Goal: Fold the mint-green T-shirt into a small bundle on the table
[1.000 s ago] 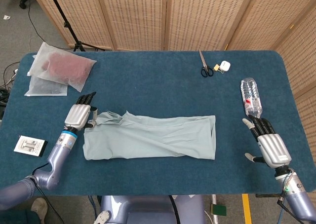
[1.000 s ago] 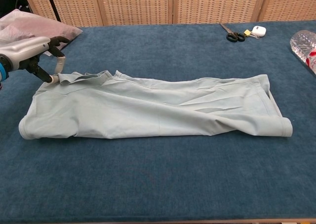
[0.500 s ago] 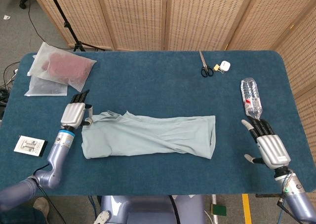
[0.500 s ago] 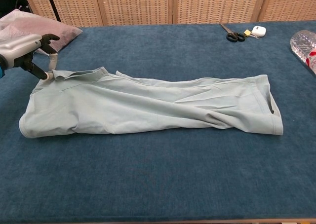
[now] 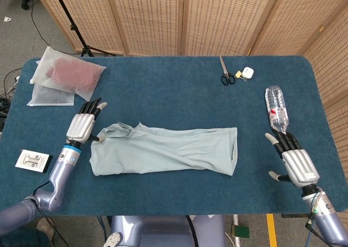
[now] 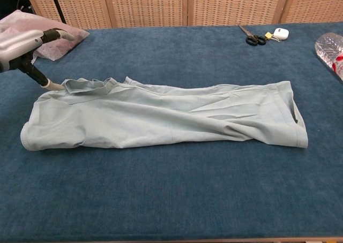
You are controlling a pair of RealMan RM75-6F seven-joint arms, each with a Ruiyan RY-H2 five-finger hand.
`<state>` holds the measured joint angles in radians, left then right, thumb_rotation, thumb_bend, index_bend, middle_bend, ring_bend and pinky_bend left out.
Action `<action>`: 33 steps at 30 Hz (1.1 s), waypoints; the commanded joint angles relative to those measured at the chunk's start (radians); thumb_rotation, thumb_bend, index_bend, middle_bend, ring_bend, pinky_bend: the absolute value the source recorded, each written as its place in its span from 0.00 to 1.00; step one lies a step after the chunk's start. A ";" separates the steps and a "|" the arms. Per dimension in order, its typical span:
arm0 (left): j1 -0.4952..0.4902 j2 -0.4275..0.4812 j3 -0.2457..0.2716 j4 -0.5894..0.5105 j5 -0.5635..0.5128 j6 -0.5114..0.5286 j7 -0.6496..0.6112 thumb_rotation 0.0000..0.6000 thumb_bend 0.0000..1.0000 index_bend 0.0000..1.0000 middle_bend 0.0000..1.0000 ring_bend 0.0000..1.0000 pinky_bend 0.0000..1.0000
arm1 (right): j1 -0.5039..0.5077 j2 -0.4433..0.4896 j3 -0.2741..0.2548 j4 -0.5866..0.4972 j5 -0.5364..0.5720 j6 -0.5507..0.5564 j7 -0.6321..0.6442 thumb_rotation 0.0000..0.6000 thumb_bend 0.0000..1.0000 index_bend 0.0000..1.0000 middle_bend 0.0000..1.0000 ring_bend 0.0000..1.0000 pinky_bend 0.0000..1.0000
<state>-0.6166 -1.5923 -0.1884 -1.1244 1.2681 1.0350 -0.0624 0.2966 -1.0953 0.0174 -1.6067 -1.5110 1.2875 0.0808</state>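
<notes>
T-shirt [image 5: 163, 150] lies flat in a long strip along the front middle of the tabletop [image 5: 174, 89]. Left hand [image 5: 83, 125] at its left end, fingers spread, thumb tip touching the collar. Right hand [image 5: 294, 162] open near the front right corner, apart from the shirt. Bottle [image 5: 277, 108] by the right edge; scissors [image 5: 225, 72] at the back edge.

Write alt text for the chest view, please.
A mint-green T-shirt, folded into a long strip, lies across the blue table. The left hand is open by its collar end; scissors lie at the far edge.
</notes>
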 commanded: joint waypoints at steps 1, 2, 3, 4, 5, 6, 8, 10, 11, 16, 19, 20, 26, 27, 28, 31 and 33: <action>0.035 0.042 0.049 -0.021 0.075 0.059 -0.038 1.00 0.00 0.00 0.00 0.00 0.00 | -0.003 0.003 0.001 -0.001 -0.003 0.004 0.004 1.00 0.00 0.00 0.00 0.00 0.00; 0.043 0.051 0.060 -0.024 0.093 0.073 -0.051 1.00 0.00 0.00 0.00 0.00 0.00 | -0.003 0.004 0.002 -0.002 -0.004 0.004 0.005 1.00 0.00 0.00 0.00 0.00 0.00; 0.052 0.061 0.071 -0.027 0.111 0.087 -0.063 1.00 0.00 0.00 0.00 0.00 0.00 | -0.004 0.005 0.002 -0.002 -0.005 0.004 0.007 1.00 0.00 0.00 0.00 0.00 0.00; 0.061 0.073 0.084 -0.029 0.128 0.100 -0.076 1.00 0.00 0.00 0.00 0.00 0.00 | -0.004 0.005 0.002 -0.003 -0.006 0.004 0.008 1.00 0.00 0.00 0.00 0.00 0.00; 0.071 0.086 0.099 -0.030 0.147 0.111 -0.095 1.00 0.00 0.00 0.00 0.00 0.00 | -0.005 0.006 0.002 -0.003 -0.008 0.004 0.007 1.00 0.00 0.00 0.00 0.00 0.00; 0.077 0.094 0.110 -0.030 0.162 0.119 -0.111 1.00 0.00 0.00 0.00 0.00 0.00 | -0.006 0.006 0.002 -0.004 -0.010 0.004 0.007 1.00 0.00 0.00 0.00 0.00 0.00; 0.094 0.108 0.136 -0.018 0.198 0.142 -0.149 1.00 0.00 0.00 0.00 0.00 0.00 | -0.007 0.008 0.001 -0.009 -0.015 0.006 0.007 1.00 0.00 0.00 0.00 0.00 0.00; 0.109 0.111 0.155 0.006 0.225 0.167 -0.185 1.00 0.00 0.00 0.00 0.00 0.00 | -0.009 0.009 0.001 -0.012 -0.020 0.009 0.006 1.00 0.00 0.00 0.00 0.00 0.00; 0.117 0.109 0.161 0.021 0.234 0.178 -0.204 1.00 0.00 0.00 0.00 0.00 0.00 | -0.010 0.009 0.001 -0.013 -0.021 0.011 0.006 1.00 0.00 0.00 0.00 0.00 0.00; 0.134 0.078 0.192 0.132 0.288 0.223 -0.327 1.00 0.00 0.01 0.00 0.00 0.00 | -0.012 0.011 0.003 -0.014 -0.025 0.012 0.008 1.00 0.00 0.00 0.00 0.00 0.00; 0.140 0.040 0.211 0.227 0.328 0.259 -0.407 1.00 0.01 0.16 0.00 0.00 0.00 | -0.012 0.012 0.003 -0.015 -0.029 0.011 0.010 1.00 0.00 0.00 0.00 0.00 0.00; 0.139 0.028 0.216 0.254 0.336 0.263 -0.428 1.00 0.02 0.21 0.00 0.00 0.00 | -0.013 0.012 0.003 -0.016 -0.030 0.011 0.010 1.00 0.00 0.00 0.00 0.00 0.00; 0.128 -0.030 0.230 0.379 0.356 0.252 -0.480 1.00 0.06 0.39 0.00 0.00 0.00 | -0.015 0.015 0.007 -0.016 -0.030 0.012 0.015 1.00 0.00 0.00 0.00 0.00 0.00; 0.126 -0.035 0.230 0.390 0.356 0.250 -0.484 1.00 0.06 0.39 0.00 0.00 0.00 | -0.015 0.015 0.007 -0.016 -0.029 0.011 0.015 1.00 0.00 0.00 0.00 0.00 0.00; 0.124 -0.042 0.229 0.403 0.355 0.247 -0.488 1.00 0.06 0.40 0.00 0.00 0.00 | -0.015 0.015 0.008 -0.015 -0.028 0.010 0.017 1.00 0.00 0.00 0.00 0.00 0.00; 0.116 -0.055 0.227 0.430 0.356 0.242 -0.492 1.00 0.07 0.40 0.00 0.00 0.00 | -0.015 0.015 0.010 -0.014 -0.027 0.008 0.020 1.00 0.00 0.00 0.00 0.00 0.00; 0.112 -0.062 0.227 0.442 0.358 0.241 -0.492 1.00 0.07 0.40 0.00 0.00 0.00 | -0.015 0.016 0.011 -0.014 -0.027 0.007 0.021 1.00 0.00 0.00 0.00 0.00 0.00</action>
<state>-0.5014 -1.6498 0.0382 -0.6876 1.6242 1.2774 -0.5530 0.2816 -1.0797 0.0283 -1.6210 -1.5383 1.2950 0.1015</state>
